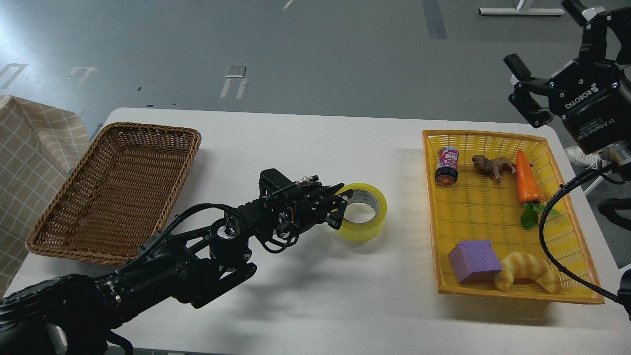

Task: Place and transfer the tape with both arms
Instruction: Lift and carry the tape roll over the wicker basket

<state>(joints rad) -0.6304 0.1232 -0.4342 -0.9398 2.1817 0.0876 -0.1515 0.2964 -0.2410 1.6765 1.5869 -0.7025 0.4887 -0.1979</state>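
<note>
The tape [370, 222], a yellow translucent roll with a whitish core, is at the middle of the white table [305, 143], tilted and a little above the surface. My left gripper [340, 207] comes in from the lower left and is shut on the roll's left wall, one finger inside the core and one outside. My right gripper [544, 44] hangs high at the upper right, above the far corner of the yellow basket. It is open and empty.
A yellow basket [430, 207] on the right holds a can [447, 165], an animal toy [493, 165], a carrot [526, 183], a purple cube [474, 261] and a croissant [527, 272]. An empty brown wicker basket [118, 192] stands at the left. Checked cloth [29, 148] hangs beyond it.
</note>
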